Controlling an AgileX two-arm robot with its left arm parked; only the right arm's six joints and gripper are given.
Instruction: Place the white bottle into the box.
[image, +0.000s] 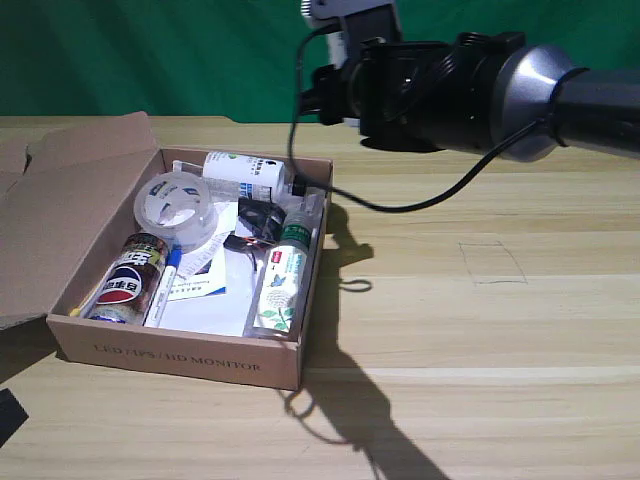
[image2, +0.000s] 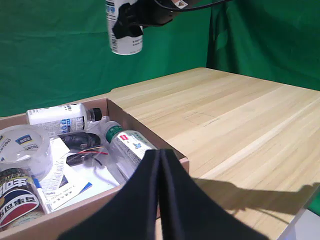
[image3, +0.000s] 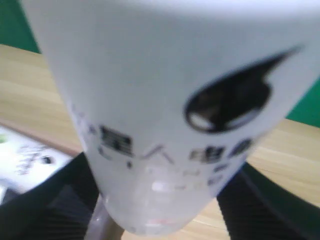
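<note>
Right gripper (image2: 131, 22) clamped around the white bottle (image2: 124, 35), high above the "LED / IPS / HD MONITOR" box (image: 180, 360).

Clear green-capped bottle (image: 281, 275), tape roll (image: 177, 207), a second white bottle lying down (image: 243, 173), Pepsi can (image: 130, 279), blue-capped marker (image: 164, 283), leaflets (image: 205, 285), black wires (image: 258, 222). Wooden surface (image: 480, 330), green backdrop (image: 150, 55).

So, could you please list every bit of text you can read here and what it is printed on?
"LED / IPS / HD MONITOR": front side of the box.
White bottle held in the right hand: dark characters, too blurred to read.
Can, tape roll, green-capped bottle, lying white bottle: print too small to read.
</note>
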